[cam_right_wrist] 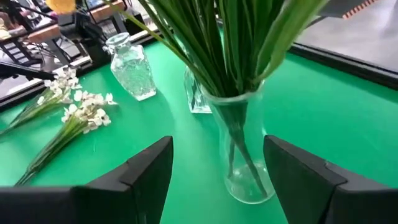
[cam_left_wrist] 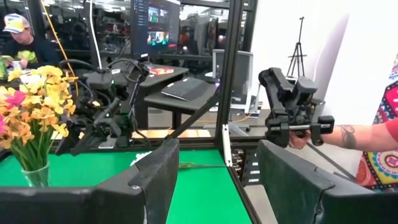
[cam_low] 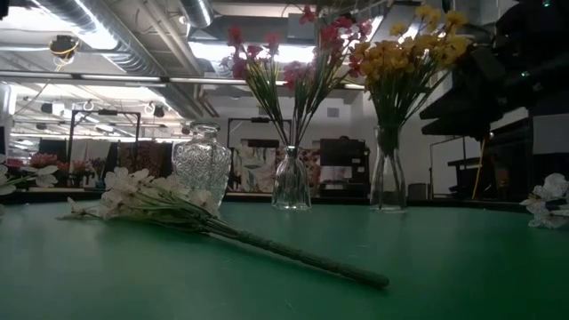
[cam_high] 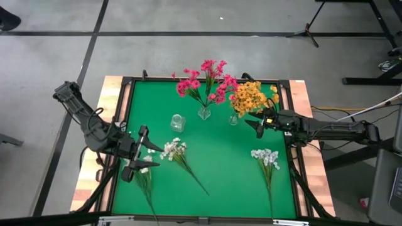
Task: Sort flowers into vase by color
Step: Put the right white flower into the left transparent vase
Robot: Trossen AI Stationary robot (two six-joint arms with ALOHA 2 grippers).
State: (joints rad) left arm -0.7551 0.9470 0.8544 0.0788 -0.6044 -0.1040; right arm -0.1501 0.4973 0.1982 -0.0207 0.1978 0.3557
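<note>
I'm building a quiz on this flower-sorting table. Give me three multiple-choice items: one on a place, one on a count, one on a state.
1. Where are the yellow-orange flowers?
A. lying on the mat
B. in a vase beside the right gripper
C. in the left gripper

2. How many white sprigs lie on the green mat?
A. one
B. three
C. five

3. The empty glass vase is:
A. upright
B. tipped over
C. holding pink flowers

Key: 1 B, the high view shows their vase by the right gripper. 2 B, three sprigs lie flat. 3 A, it stands upright in the low view.
</note>
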